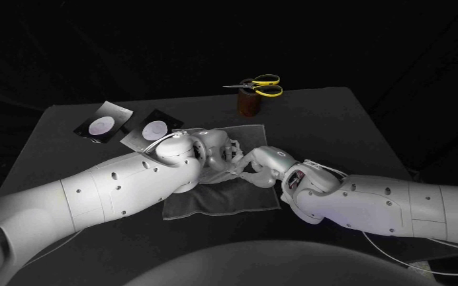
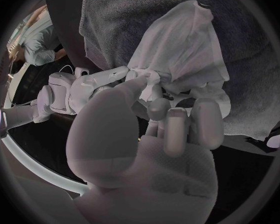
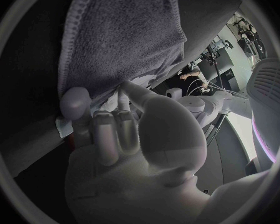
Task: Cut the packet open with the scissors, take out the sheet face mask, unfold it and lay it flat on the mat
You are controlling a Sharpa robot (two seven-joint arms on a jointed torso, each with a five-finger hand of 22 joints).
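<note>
Both hands meet low over the mat [image 1: 222, 201], presumably to tease the sheet face mask [image 2: 177, 50] open right where it must lie (it rests there bunched, half unfolded). The left hand [image 1: 196, 147] pinches its gathered edge between thumb and fingers; the right hand [image 1: 256, 164] pinches the same bunch from the opposite side.

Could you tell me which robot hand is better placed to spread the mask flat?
Probably left: the left robot hand holds the mask with its fingers over the part spread on the mat; the right robot hand pinches only a bunched edge.
</note>
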